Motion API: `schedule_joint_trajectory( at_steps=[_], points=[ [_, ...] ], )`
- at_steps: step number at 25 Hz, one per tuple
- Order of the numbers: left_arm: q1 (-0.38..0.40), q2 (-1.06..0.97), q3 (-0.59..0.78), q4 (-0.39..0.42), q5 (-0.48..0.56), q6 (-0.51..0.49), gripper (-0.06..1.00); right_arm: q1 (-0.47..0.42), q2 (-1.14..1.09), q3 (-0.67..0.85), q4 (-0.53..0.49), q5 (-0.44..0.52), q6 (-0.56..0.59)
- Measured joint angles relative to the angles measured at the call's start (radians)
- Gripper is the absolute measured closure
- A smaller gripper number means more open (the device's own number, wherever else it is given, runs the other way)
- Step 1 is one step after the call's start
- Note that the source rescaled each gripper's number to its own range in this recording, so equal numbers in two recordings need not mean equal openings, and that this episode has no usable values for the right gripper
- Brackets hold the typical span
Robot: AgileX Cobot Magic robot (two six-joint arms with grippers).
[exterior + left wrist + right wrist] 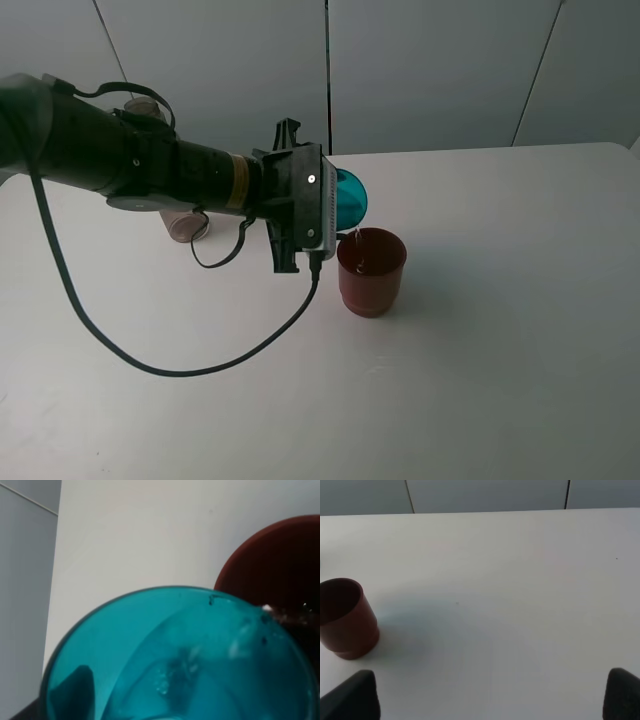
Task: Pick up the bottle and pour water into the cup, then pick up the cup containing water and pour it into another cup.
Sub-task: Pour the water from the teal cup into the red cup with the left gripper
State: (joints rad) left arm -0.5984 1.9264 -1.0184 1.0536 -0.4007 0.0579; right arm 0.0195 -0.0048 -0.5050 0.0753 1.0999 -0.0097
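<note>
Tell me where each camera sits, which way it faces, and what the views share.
Exterior high: mounted high, looking down on the white table; shows the left arm, its left gripper tipping the teal cup over the red cup.
Left wrist: on that arm, looking past the teal cup at the red cup; no gripper parts clearly show.
Right wrist: low over the table, facing the wall; both fingers of the open right gripper show.
Shared: all three see the red cup.
</note>
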Motion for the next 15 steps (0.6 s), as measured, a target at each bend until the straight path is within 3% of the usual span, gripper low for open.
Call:
schedule_joint_trajectory(
  at_steps=[15],
  points=[
    [-0.013,0.0,0.0,-0.004,0.051,0.131,0.75,0.0,0.0,0.0,0.0,0.0,0.0]
  ],
)
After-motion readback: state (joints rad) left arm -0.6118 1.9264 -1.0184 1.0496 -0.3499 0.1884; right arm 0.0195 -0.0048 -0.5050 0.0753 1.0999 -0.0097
